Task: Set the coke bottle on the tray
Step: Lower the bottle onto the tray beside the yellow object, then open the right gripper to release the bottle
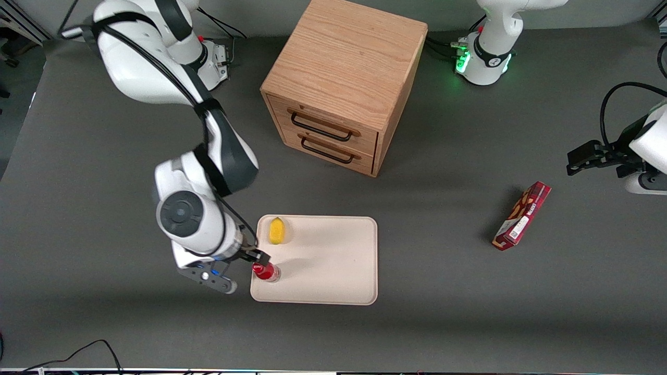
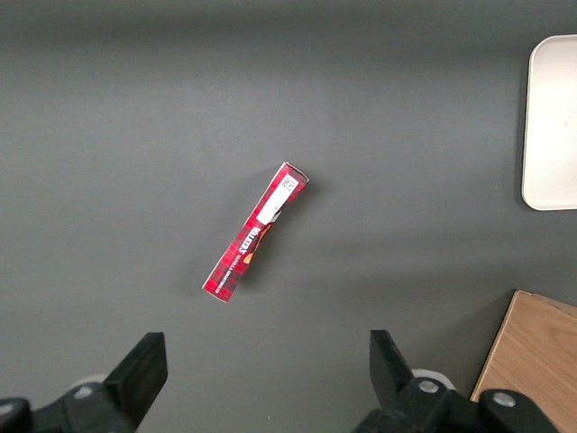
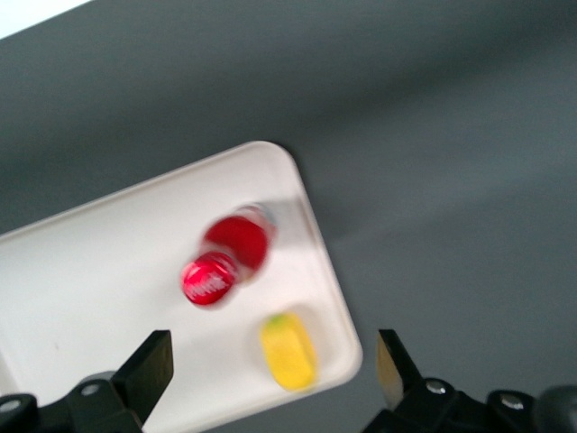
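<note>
You see the right arm's black two-finger gripper (image 1: 257, 255) at the working arm's end of the large cream-beige rectangular tray (image 1: 333, 260), its fingers (image 3: 149, 370) spread wide apart and holding nothing. Just beside it, the small red coke bottle with its red cap (image 1: 266, 272) stands upright on the tray near the edge. A yellow lemon-like fruit (image 1: 276, 230) lies on the same tray, farther from the front camera. The light wooden two-drawer cabinet (image 1: 341, 83) stands farther off still. A red rectangular snack box (image 1: 522, 215) lies toward the parked arm's end of the grey table (image 1: 104, 182).

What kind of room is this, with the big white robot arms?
Probably a robot lab: a grey table bears a wooden cabinet, with the open gripper above a coke bottle standing on a tray.
</note>
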Motion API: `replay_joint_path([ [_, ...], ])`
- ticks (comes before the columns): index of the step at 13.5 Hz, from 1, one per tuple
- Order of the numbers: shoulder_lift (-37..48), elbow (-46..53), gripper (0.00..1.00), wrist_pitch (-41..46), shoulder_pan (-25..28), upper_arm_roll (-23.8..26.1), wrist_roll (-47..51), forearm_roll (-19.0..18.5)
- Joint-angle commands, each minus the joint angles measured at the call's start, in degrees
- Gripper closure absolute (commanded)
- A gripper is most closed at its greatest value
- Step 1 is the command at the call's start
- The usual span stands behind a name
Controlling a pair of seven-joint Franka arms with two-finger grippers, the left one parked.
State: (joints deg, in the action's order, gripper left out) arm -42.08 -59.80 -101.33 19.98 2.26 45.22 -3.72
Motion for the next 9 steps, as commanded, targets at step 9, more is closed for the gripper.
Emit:
replay_joint_path([
  [9, 50.51, -45.68, 0.00, 5.69, -27.44, 6.71, -34.83, 6.80],
])
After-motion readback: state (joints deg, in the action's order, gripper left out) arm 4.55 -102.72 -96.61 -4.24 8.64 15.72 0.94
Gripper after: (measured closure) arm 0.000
